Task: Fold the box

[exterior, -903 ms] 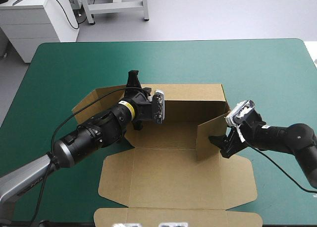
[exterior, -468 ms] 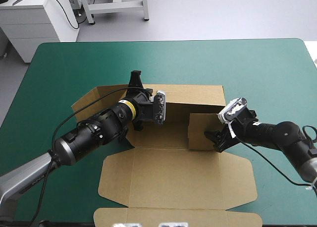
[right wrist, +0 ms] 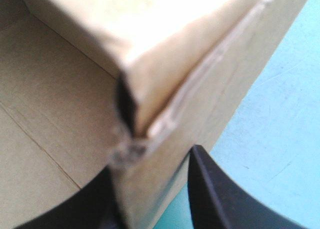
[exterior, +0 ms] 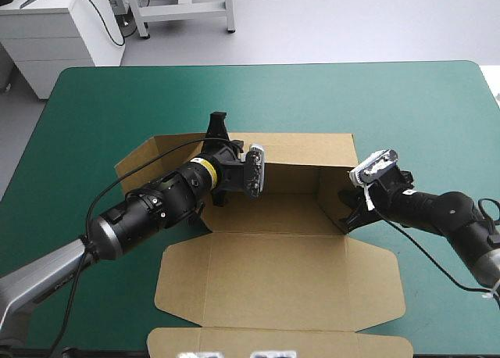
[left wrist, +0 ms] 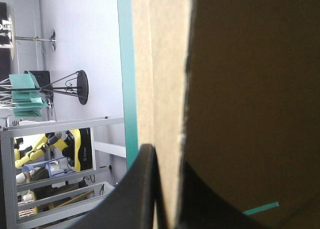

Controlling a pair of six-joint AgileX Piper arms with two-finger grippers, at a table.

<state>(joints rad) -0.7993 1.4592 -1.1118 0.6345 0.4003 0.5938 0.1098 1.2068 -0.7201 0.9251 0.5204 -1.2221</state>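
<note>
1. I read the box (exterior: 273, 213) at the middle of the teal-green cover (exterior: 101, 100). Its long axis runs left to right, parallel to the table's far edge.
2. The far wall (exterior: 305, 151) stands upright. The lid (exterior: 281, 280) lies flat and points toward the table's near edge.
3. The left flap (exterior: 144, 161) leans outward toward the table's left edge. The right wall (exterior: 332, 195) stands raised.
4. The left gripper (exterior: 217, 126) sits on the top edge of the far wall, near that wall's left end. In the left wrist view the board runs edge-on between the 2 black fingers, which clamp it.
5. The right gripper (exterior: 349, 212) sits at the near end of the right wall. In the right wrist view, 1 finger is inside the tray and 1 is outside over the cover. They are closing on the board at the corner.
</note>
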